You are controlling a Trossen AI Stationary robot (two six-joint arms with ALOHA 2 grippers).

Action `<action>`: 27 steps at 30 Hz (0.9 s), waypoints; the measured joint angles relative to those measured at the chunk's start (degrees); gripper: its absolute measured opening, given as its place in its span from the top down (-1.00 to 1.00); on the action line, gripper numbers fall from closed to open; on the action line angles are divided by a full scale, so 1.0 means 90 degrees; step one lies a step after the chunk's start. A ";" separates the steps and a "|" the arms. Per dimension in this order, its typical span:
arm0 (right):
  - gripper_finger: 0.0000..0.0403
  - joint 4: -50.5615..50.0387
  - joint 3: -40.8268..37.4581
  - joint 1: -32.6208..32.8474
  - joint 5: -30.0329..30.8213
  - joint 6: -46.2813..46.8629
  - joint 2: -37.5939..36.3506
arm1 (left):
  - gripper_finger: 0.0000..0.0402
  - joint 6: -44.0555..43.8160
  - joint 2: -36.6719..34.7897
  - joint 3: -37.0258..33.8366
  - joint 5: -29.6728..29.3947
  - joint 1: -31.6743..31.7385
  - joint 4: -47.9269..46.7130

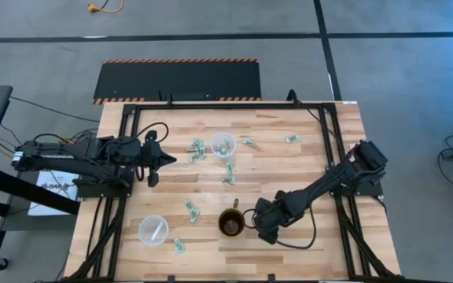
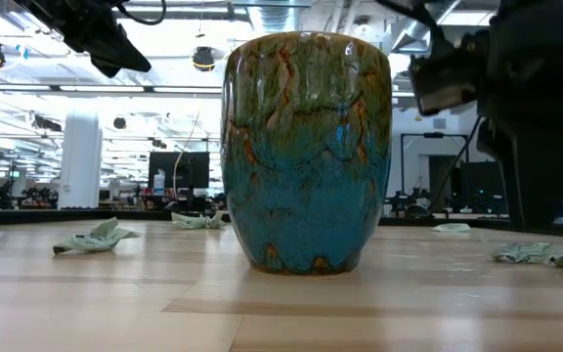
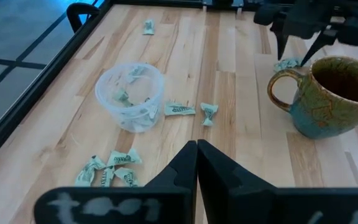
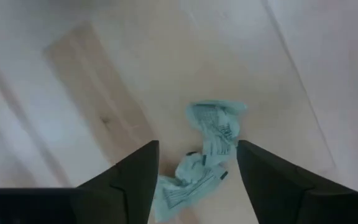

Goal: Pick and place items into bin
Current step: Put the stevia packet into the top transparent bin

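Observation:
Small pale green-and-white wrappers lie scattered on the wooden table (image 1: 305, 169), for instance a cluster (image 1: 197, 148) and a single one (image 1: 189, 208). My right gripper (image 4: 197, 171) is open and points down at one wrapper (image 4: 215, 127) beside the mug's handle. Its fingers stand on either side of that wrapper without clearly touching it. The left wrist view also shows this wrapper (image 3: 286, 64) under my right gripper (image 3: 300, 43). A clear plastic cup (image 1: 223, 145) holds several wrappers. My left gripper (image 3: 196, 158) is shut and hovers over the table's left side (image 1: 166, 159).
A glazed brown-and-blue mug (image 1: 230, 223) stands upright right beside my right gripper and fills the low view (image 2: 306, 152). A second clear cup (image 1: 154, 229) sits near the table's near-left corner. Black frame rails (image 1: 211, 104) run along the table's edges.

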 joint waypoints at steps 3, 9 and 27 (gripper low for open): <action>-0.06 -0.0060 -0.0007 -0.0005 0.0148 0.0004 0.0042 | 1.00 -0.0001 0.0000 0.0000 0.0001 -0.0001 0.0000; -0.01 -0.0288 -0.0002 -0.0010 0.0373 0.0049 0.0025 | 1.00 0.0001 0.0002 0.0000 0.0000 -0.0001 0.0000; 0.19 -0.0184 -0.0002 -0.0005 0.0577 -0.0011 0.0029 | 1.00 -0.0001 0.0000 0.0000 0.0001 -0.0001 0.0003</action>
